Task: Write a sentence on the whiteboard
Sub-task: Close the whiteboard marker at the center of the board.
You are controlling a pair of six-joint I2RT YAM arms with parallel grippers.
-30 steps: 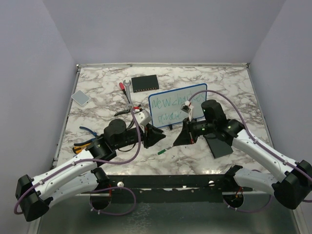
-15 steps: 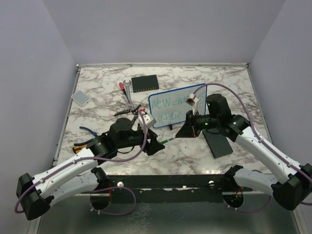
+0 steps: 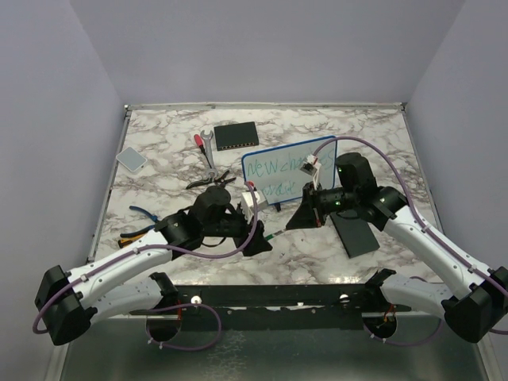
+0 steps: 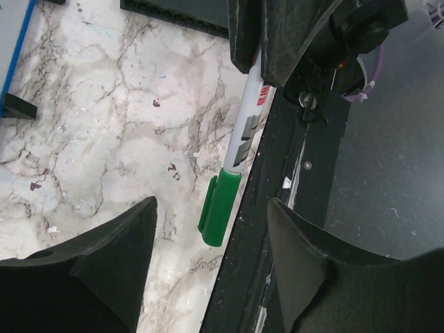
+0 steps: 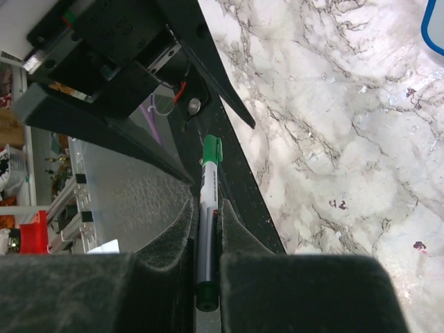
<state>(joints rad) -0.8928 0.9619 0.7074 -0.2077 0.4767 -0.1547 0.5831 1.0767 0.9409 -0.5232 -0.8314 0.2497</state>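
Grips green-capped marker (image 5: 207, 182) tight in right gripper (image 5: 207, 216). Straddles its cap with left gripper (image 4: 211, 205), jaws spread, no contact. Notes whiteboard (image 3: 287, 154) propped mid-table, carrying green sentence (image 3: 274, 169).

Green-capped marker (image 4: 244, 135) in right gripper (image 4: 267, 45), cap between parted left gripper (image 4: 211, 218) fingers, over marble table (image 4: 104, 125).

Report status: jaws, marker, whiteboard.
Left gripper: jaws open, flanking the capped marker. Right gripper: jaws shut on the marker. Whiteboard standing, sentence in two green lines; right arm covers its end.
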